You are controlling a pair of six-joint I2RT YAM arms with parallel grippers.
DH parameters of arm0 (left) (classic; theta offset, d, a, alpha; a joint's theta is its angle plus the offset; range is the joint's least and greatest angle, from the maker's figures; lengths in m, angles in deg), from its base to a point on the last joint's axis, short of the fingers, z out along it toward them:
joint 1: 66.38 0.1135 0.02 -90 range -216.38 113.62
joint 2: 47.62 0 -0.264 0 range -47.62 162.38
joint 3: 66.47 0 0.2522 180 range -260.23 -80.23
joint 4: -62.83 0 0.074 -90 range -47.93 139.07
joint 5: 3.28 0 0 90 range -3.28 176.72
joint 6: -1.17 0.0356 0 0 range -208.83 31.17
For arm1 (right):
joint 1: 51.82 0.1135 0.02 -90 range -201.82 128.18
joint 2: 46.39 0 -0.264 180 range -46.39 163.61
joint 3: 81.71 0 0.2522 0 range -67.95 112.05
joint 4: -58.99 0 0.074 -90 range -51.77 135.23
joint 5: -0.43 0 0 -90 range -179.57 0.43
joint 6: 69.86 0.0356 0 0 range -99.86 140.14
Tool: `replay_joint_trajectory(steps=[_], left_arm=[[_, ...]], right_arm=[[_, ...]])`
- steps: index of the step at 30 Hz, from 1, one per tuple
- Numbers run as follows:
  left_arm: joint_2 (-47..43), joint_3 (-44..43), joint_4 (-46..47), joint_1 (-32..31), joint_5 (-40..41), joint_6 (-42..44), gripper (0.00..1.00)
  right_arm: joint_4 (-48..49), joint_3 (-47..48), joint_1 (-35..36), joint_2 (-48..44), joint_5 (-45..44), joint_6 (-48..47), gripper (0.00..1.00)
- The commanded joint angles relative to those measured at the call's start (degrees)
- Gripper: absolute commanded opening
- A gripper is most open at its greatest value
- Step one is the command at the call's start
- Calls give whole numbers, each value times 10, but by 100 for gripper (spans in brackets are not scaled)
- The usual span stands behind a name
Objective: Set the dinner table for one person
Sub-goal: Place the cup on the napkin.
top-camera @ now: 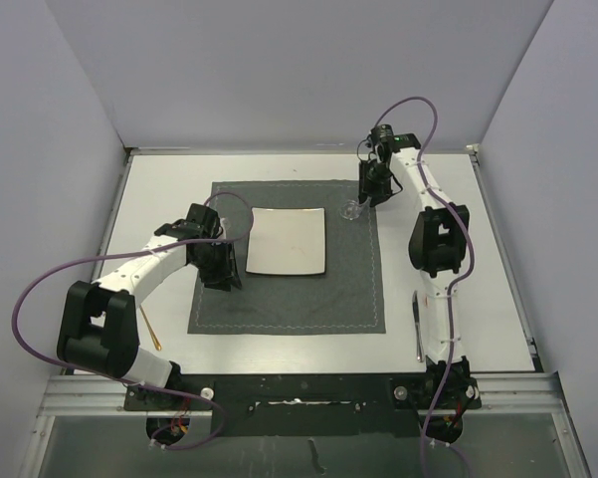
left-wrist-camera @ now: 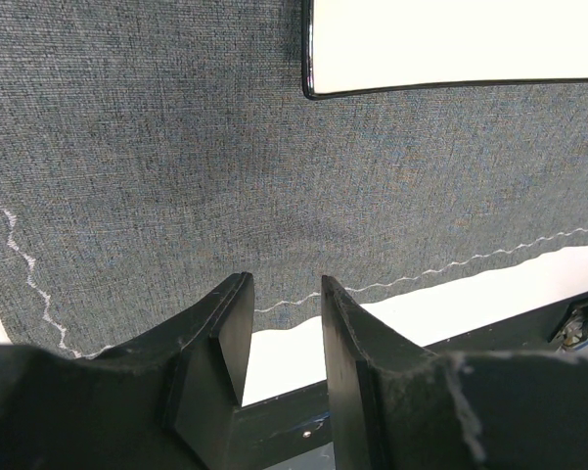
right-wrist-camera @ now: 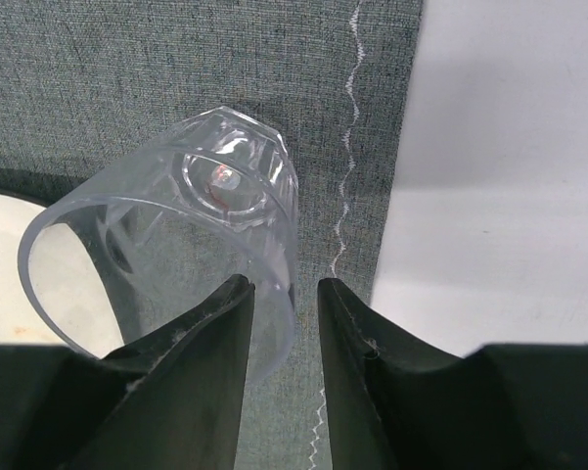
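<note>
The dinner table point(top-camera: 159, 189) is a white top that carries a dark grey placemat point(top-camera: 289, 299) with a square white plate point(top-camera: 287, 241) on it. A clear glass point(top-camera: 350, 211) stands on the placemat by the plate's far right corner. My right gripper point(top-camera: 371, 189) is over it. In the right wrist view the glass point(right-wrist-camera: 176, 235) has its rim wall between the parted fingers of that gripper point(right-wrist-camera: 284, 284), close to the left finger and clear of the right one. My left gripper point(top-camera: 222, 277) hovers over the placemat point(left-wrist-camera: 176, 147) left of the plate point(left-wrist-camera: 450, 44). Its jaws point(left-wrist-camera: 286, 281) are open and empty.
A thin gold utensil point(top-camera: 151, 327) lies on the table left of the placemat, beside the left arm. A dark utensil point(top-camera: 416, 324) lies right of the placemat, near the right arm. The black front rail point(top-camera: 299, 388) runs along the near edge. Grey walls enclose the table.
</note>
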Motion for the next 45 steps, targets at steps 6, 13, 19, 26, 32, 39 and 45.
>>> replay_joint_trajectory(steps=[6, 13, 19, 26, 32, 39, 45], left_arm=[[14, -3, 29, 2, -17, -5, 32], [14, 2, 34, 0, -22, -6, 32], [21, 5, 38, -4, -23, -8, 32], [25, 9, 41, -9, -26, -11, 32], [27, 6, 40, -11, -29, -9, 32], [15, 11, 40, -17, -29, -10, 32], [0, 8, 38, -17, -29, -8, 32]], right_arm=[[19, 18, 4, -16, -1, -10, 35], [39, 22, 4, -19, 4, -12, 45], [92, 4, 7, -33, 10, -23, 63], [156, -35, 7, -64, -15, -21, 65], [160, -36, 19, -84, -50, -36, 67], [154, -39, 21, -114, -57, -33, 68], [117, -27, 21, -153, -83, -34, 69]])
